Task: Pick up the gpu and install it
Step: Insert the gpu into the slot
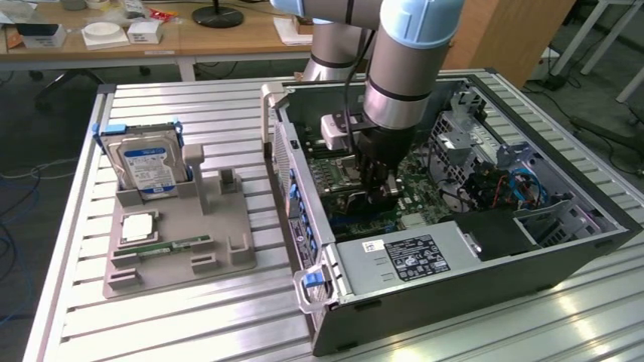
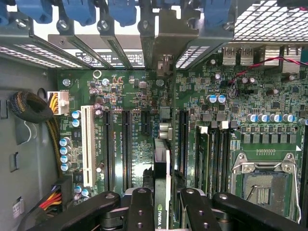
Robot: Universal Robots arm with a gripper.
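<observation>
In the centre of the exterior view, the arm reaches down into the open computer case (image 1: 563, 249), with its gripper (image 1: 381, 181) low over the motherboard (image 1: 421, 192); what it carries is hard to make out from here. On the exterior view's left lies one grey tray (image 1: 231, 241) bearing one hard drive (image 1: 146, 162) standing upright at its far end, one square processor chip (image 1: 138, 226) and one memory stick (image 1: 171, 245) lying flat nearer the front. In the wrist view the fingers (image 2: 140, 207) are clamped narrow on the gpu (image 2: 161, 159), which is held edge-on between them, just above the board and apart from it as far as I can judge. Beside it I count one white slot (image 2: 87, 144), three long black slots (image 2: 107, 149) and one short black slot (image 2: 145, 121); which of them lies under the card I cannot tell, since the card hides it. To seat it well, I judge the card's edge must run parallel to its slot and sit squarely over it, with the bracket end aimed at an opening in the rear wall, and the push should be straight down and even, never tilted, lest the connector jam or the board flex
</observation>
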